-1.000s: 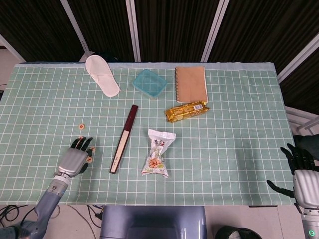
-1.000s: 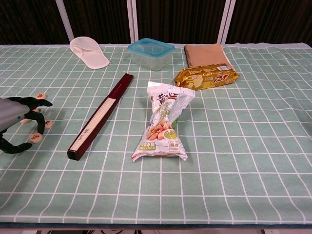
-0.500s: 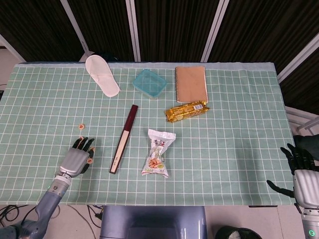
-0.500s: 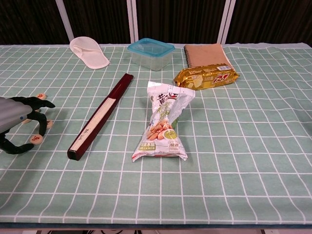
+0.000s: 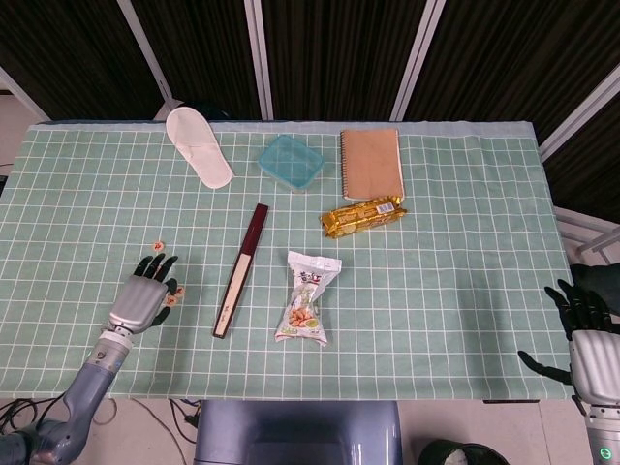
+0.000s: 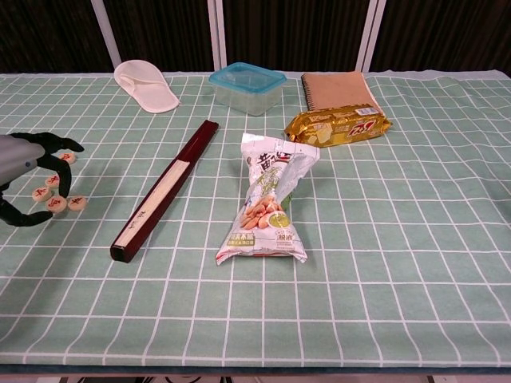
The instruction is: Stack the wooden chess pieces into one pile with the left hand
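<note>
Our left hand (image 6: 17, 159) hovers with fingers spread, holding one chess piece, over the loose chess pieces (image 6: 56, 195) lying unstacked at the desk's (image 6: 383, 239) near left edge.

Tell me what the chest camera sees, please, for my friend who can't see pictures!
At the far left, the robot's left hand hovers with spread fingers over small round wooden chess pieces lying flat and unstacked on a green checked tablecloth. To their right lie a dark folded fan and a peanut bag; a slipper, lidded box, notebook and gold snack pack sit behind.
</note>
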`<move>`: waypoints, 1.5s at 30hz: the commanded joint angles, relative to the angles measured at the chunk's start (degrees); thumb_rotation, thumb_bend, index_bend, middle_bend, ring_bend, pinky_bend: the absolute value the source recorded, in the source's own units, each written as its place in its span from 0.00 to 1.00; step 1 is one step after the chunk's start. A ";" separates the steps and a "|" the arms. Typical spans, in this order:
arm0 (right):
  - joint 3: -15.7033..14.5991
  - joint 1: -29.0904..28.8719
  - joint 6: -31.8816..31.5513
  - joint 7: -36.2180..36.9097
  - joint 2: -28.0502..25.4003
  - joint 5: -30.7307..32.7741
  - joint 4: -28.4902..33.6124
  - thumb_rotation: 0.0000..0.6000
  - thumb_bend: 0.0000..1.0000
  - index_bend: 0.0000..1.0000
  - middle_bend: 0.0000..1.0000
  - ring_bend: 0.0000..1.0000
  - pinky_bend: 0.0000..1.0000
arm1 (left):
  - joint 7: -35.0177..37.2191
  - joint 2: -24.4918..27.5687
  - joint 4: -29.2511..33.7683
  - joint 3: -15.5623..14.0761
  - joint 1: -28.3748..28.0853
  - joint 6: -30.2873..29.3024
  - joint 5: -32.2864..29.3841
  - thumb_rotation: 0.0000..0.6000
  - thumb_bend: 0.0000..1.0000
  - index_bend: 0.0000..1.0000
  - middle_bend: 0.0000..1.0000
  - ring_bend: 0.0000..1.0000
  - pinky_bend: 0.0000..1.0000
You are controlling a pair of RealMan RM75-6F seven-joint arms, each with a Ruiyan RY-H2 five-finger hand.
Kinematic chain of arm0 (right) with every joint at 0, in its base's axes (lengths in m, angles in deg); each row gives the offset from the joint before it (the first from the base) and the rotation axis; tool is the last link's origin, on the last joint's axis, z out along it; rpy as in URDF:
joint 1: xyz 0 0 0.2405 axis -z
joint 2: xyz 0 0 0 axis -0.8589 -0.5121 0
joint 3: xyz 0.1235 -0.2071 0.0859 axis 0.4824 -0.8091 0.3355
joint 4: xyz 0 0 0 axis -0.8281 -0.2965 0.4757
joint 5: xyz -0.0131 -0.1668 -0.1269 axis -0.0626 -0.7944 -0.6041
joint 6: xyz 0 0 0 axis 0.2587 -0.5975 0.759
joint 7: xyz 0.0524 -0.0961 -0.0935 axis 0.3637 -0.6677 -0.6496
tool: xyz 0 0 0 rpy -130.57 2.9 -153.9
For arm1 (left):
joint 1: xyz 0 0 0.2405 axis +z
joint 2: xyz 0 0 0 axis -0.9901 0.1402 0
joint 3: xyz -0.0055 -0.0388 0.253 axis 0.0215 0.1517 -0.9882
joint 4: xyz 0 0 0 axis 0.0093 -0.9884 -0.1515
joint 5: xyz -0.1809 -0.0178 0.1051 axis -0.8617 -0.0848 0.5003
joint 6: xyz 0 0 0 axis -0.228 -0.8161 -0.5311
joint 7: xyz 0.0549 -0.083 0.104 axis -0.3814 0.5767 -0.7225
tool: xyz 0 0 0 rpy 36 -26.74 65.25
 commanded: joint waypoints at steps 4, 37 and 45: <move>-0.02 -0.03 0.10 -0.21 0.07 0.04 0.08 1.00 0.20 0.11 0.07 0.06 0.00 | 0.12 0.57 -0.51 1.39 -1.47 1.41 -1.73 1.00 0.31 0.49 0.07 0.00 0.11; 0.42 -0.15 0.53 -0.32 0.13 1.06 0.36 1.00 0.20 0.11 0.07 0.06 0.00 | -6.37 -3.23 -2.70 0.84 -4.56 2.39 -6.47 1.00 0.31 0.43 0.07 0.00 0.11; 0.50 -0.13 0.45 -0.48 0.25 1.14 0.45 1.00 0.20 0.11 0.07 0.06 0.00 | -6.56 -3.31 -2.47 0.34 -4.75 2.21 -6.47 1.00 0.31 0.43 0.07 0.00 0.11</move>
